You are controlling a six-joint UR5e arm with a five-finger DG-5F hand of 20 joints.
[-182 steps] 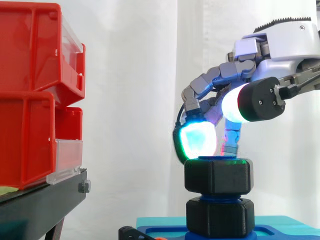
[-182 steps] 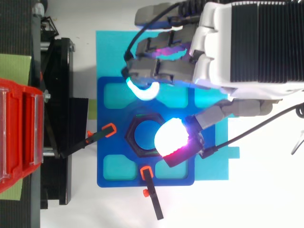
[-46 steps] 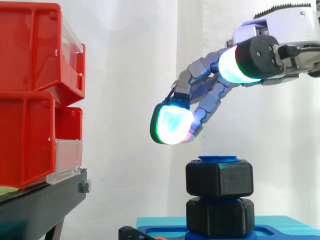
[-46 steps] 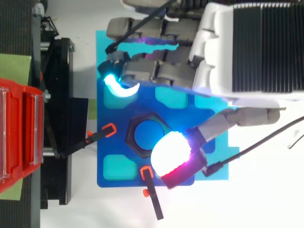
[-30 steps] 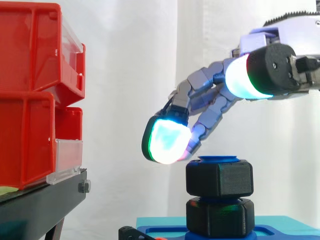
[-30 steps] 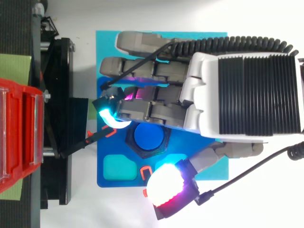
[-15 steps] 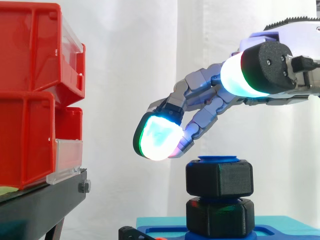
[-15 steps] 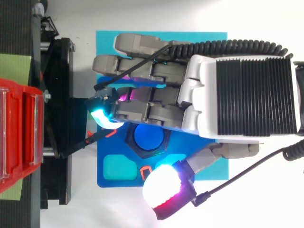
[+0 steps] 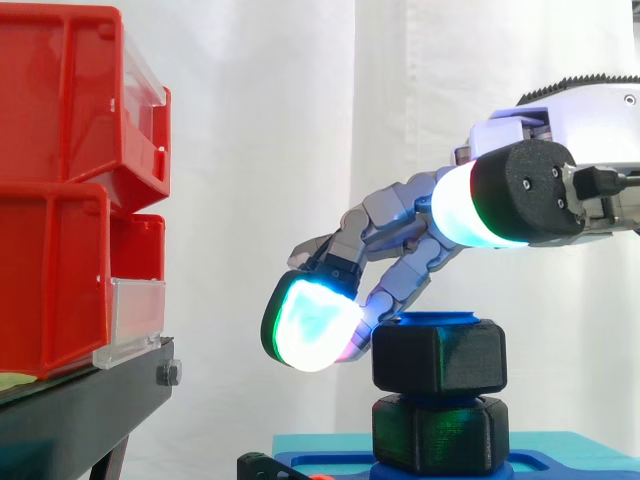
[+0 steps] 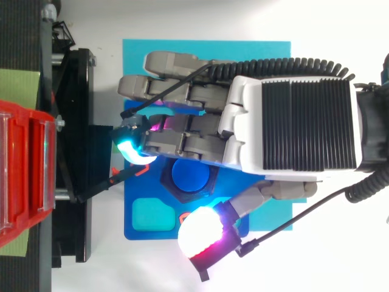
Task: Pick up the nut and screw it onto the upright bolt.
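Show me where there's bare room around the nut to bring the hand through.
Free: in the top view, the white tabletop right of the teal mat. Crowded: left of the nut, where the hand, a clamp, the black stand and the red bins close in.

Matt black nut point(image 9: 438, 356), glossy red bins point(image 9: 60, 110)

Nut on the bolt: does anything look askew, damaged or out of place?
Nothing stands out. The nut sits level on the blue bolt, whose top shows just above it. The open hand reaches across above it.
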